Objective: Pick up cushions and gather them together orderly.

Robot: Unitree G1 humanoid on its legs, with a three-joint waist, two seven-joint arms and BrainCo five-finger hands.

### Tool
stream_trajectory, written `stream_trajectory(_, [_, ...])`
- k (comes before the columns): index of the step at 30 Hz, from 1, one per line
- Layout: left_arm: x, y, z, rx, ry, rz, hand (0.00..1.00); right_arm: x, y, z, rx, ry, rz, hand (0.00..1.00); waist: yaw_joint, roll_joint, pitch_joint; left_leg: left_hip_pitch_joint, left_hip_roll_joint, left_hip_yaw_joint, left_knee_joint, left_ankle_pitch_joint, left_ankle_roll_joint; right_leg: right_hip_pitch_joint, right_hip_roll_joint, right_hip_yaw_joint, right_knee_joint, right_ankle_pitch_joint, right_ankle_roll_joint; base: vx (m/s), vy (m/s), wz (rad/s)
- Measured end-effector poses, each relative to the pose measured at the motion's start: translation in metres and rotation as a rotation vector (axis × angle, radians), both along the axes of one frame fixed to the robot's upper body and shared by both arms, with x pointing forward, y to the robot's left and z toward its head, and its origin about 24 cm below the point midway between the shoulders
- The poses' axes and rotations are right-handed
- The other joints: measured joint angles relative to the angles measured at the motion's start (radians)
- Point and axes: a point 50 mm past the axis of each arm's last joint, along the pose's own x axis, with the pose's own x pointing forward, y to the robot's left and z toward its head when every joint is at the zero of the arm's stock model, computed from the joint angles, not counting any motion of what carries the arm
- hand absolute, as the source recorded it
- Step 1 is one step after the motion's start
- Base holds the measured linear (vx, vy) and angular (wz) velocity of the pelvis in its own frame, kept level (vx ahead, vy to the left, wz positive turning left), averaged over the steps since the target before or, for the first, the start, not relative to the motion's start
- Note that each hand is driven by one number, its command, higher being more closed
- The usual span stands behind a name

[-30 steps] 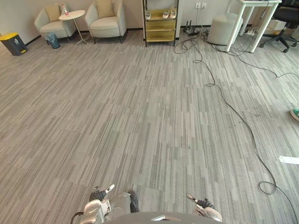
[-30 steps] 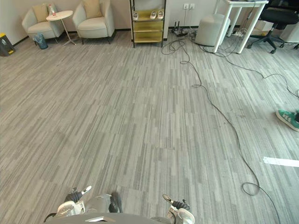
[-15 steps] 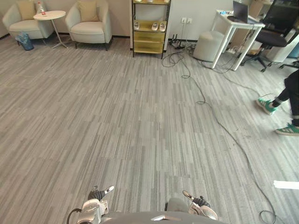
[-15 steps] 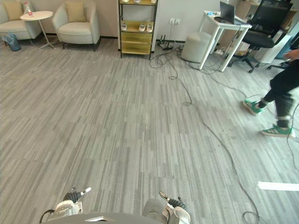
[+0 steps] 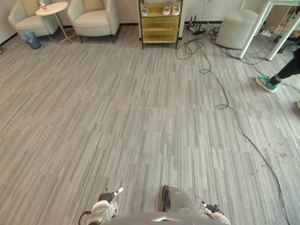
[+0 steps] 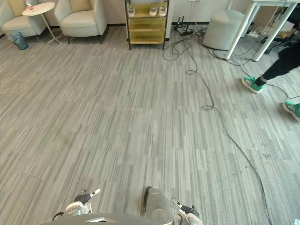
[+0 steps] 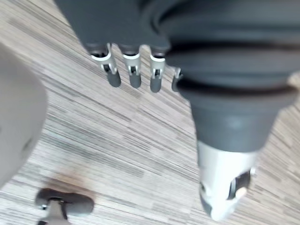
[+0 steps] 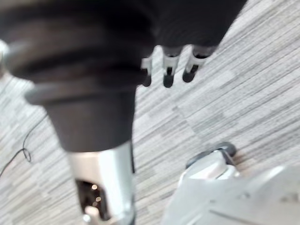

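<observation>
The tan cushions (image 5: pixel 93 4) rest upright on two beige armchairs (image 5: pixel 96 21) far across the floor (image 5: pixel 140 117) at about eleven o'clock, nearer the left hand (image 5: pixel 104 205) than the right hand (image 5: pixel 213 211), both hanging with fingers relaxed and empty.

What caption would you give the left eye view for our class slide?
Left hand and right hand hang open over grey floor; cushions wait on two far armchairs by a yellow shelf.
</observation>
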Motion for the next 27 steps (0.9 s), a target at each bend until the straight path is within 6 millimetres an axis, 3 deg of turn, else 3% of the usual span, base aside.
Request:
stream_trajectory(1, [0.005,0.004,0.003,0.013,-0.025,0.002,0.00,0.001,0.004,-0.001,0.013,-0.001,0.009,0.00,0.012,-0.013,0.012,-0.074,0.007,0.049,0.097,-0.057,0.025,0.092,0.014,0.024,-0.051,-0.013,-0.011,0.37,-0.077,-0.45])
stream_trajectory(3, [0.009,0.007,0.005,0.026,-0.047,0.004,0.00,0.004,0.010,-0.002,0.026,-0.001,0.027,0.00,0.034,-0.026,0.010,-0.174,0.002,0.125,0.099,-0.132,0.076,0.193,0.017,0.059,-0.123,-0.025,-0.015,0.41,-0.033,-0.60])
stream_trajectory(5, [0.013,0.010,0.009,0.039,-0.071,0.004,0.00,0.008,0.015,-0.002,0.039,-0.007,0.047,0.00,0.046,-0.028,0.010,-0.285,0.000,0.197,-0.028,-0.198,0.098,0.274,0.014,0.083,-0.197,-0.029,-0.009,0.49,0.041,-0.56])
stream_trajectory(6, [0.014,0.013,0.009,0.049,-0.078,0.000,0.00,0.009,0.019,-0.003,0.053,-0.004,0.047,0.00,0.055,-0.038,0.009,-0.308,-0.013,0.271,-0.244,-0.223,0.101,0.310,-0.004,0.099,-0.225,-0.032,0.016,0.45,0.083,-0.47])
stream_trajectory(8, [0.014,0.016,0.010,0.054,-0.085,0.021,0.00,0.008,0.021,-0.005,0.063,0.001,0.038,0.00,0.061,-0.049,0.017,-0.314,-0.056,0.315,-0.545,-0.211,0.104,0.375,-0.032,0.136,-0.252,-0.062,0.044,0.54,0.160,-0.54])
stream_trajectory(9, [0.013,0.016,0.010,0.052,-0.085,0.028,0.00,0.007,0.023,-0.005,0.070,0.004,0.032,0.00,0.071,-0.054,0.014,-0.318,-0.078,0.288,-0.681,-0.181,0.095,0.404,-0.044,0.156,-0.272,-0.087,0.057,0.46,0.169,-0.51])
stream_trajectory(10, [0.013,0.016,0.010,0.052,-0.085,0.029,0.00,0.007,0.023,-0.005,0.069,0.004,0.034,0.00,0.073,-0.054,0.011,-0.317,-0.083,0.272,-0.726,-0.174,0.085,0.416,-0.049,0.165,-0.280,-0.097,0.064,0.59,0.297,-0.64])
stream_trajectory(11, [0.011,0.020,0.010,0.064,-0.081,0.033,0.00,0.007,0.025,-0.006,0.075,0.007,0.037,0.00,0.080,-0.065,0.008,-0.330,-0.086,0.247,-0.751,-0.119,0.091,0.449,-0.064,0.195,-0.291,-0.138,0.072,0.62,0.359,-0.75])
stream_trajectory(12, [0.002,0.033,0.009,0.090,-0.057,0.051,0.00,0.004,0.035,-0.009,0.105,0.019,0.035,0.00,0.086,-0.110,-0.032,-0.343,-0.126,0.259,-0.697,-0.049,0.157,0.459,-0.115,0.225,-0.275,-0.168,0.098,0.91,0.477,-0.75])
stream_trajectory(13, [-0.001,0.038,0.008,0.097,-0.051,0.067,0.00,-0.001,0.037,-0.010,0.112,0.031,0.030,0.00,0.084,-0.131,-0.042,-0.350,-0.138,0.271,-0.669,-0.077,0.187,0.453,-0.135,0.231,-0.254,-0.164,0.106,0.69,0.343,-0.52])
stream_trajectory(14, [-0.003,0.042,0.008,0.103,-0.044,0.090,0.00,-0.002,0.043,-0.011,0.128,0.032,0.029,0.00,0.082,-0.151,-0.054,-0.349,-0.152,0.284,-0.637,-0.122,0.204,0.423,-0.159,0.235,-0.179,-0.149,0.132,0.71,0.325,-0.27])
stream_trajectory(15, [-0.003,0.044,0.007,0.108,-0.038,0.092,0.00,-0.004,0.046,-0.013,0.141,0.039,0.034,0.00,0.086,-0.161,-0.050,-0.314,-0.170,0.295,-0.617,-0.173,0.217,0.364,-0.173,0.258,0.005,-0.122,0.178,0.66,0.340,-0.21])
stream_trajectory(16, [-0.002,0.046,0.007,0.112,-0.029,0.083,0.00,-0.004,0.045,-0.013,0.139,0.039,0.029,0.00,0.089,-0.173,-0.037,-0.238,-0.199,0.305,-0.630,-0.213,0.222,0.251,-0.181,0.302,0.310,-0.023,0.239,0.77,0.396,-0.08])
stream_trajectory(17, [-0.003,0.046,0.006,0.113,-0.019,0.074,0.00,-0.004,0.045,-0.012,0.139,0.035,0.029,0.00,0.083,-0.173,-0.033,-0.194,-0.211,0.304,-0.632,-0.235,0.217,0.193,-0.181,0.307,0.472,0.043,0.280,0.69,0.357,0.07])
stream_trajectory(18, [-0.008,0.045,0.004,0.113,0.004,0.059,0.00,-0.003,0.042,-0.011,0.127,0.025,0.035,0.00,0.072,-0.158,-0.023,-0.110,-0.227,0.302,-0.653,-0.253,0.213,0.122,-0.194,0.266,0.644,0.093,0.295,0.54,0.269,0.18])
stream_trajectory(19, [-0.009,0.044,0.003,0.115,0.010,0.042,0.00,-0.001,0.041,-0.011,0.124,0.016,0.038,0.00,0.068,-0.156,-0.023,-0.071,-0.233,0.300,-0.674,-0.255,0.210,0.093,-0.206,0.228,0.691,0.092,0.289,0.45,0.223,0.21])
stream_trajectory(20, [-0.006,0.039,0.003,0.110,0.008,0.012,0.00,-0.001,0.039,-0.010,0.114,0.010,0.045,0.00,0.066,-0.146,-0.025,0.013,-0.237,0.292,-0.738,-0.260,0.202,0.023,-0.222,0.148,0.727,0.075,0.260,0.41,0.185,0.27])
stream_trajectory(22, [0.000,0.035,0.004,0.106,0.001,-0.016,0.00,0.002,0.037,-0.008,0.101,-0.003,0.046,0.00,0.061,-0.143,-0.025,0.099,-0.240,0.262,-0.831,-0.267,0.200,-0.072,-0.227,0.043,0.673,0.014,0.221,0.41,0.137,0.33])
stream_trajectory(24, [-0.004,0.034,0.001,0.101,0.023,-0.020,0.00,-0.001,0.033,-0.008,0.100,-0.002,0.003,0.00,0.057,-0.139,-0.019,0.171,-0.240,0.231,-0.884,-0.268,0.196,-0.099,-0.208,-0.043,0.448,-0.035,0.184,0.43,0.029,0.42])
stream_trajectory(25, [-0.003,0.034,0.002,0.100,0.020,-0.019,0.00,-0.004,0.030,-0.009,0.100,0.001,-0.020,0.00,0.049,-0.138,-0.018,0.199,-0.240,0.211,-0.891,-0.280,0.176,-0.094,-0.182,-0.053,0.255,-0.016,0.154,0.43,-0.034,0.43])
stream_trajectory(27, [-0.006,0.033,0.001,0.096,0.027,-0.009,0.00,-0.003,0.029,-0.008,0.098,-0.002,-0.024,0.00,0.042,-0.137,-0.018,0.228,-0.240,0.177,-0.894,-0.297,0.164,-0.087,-0.142,-0.021,0.048,0.038,0.102,0.49,-0.105,0.69])
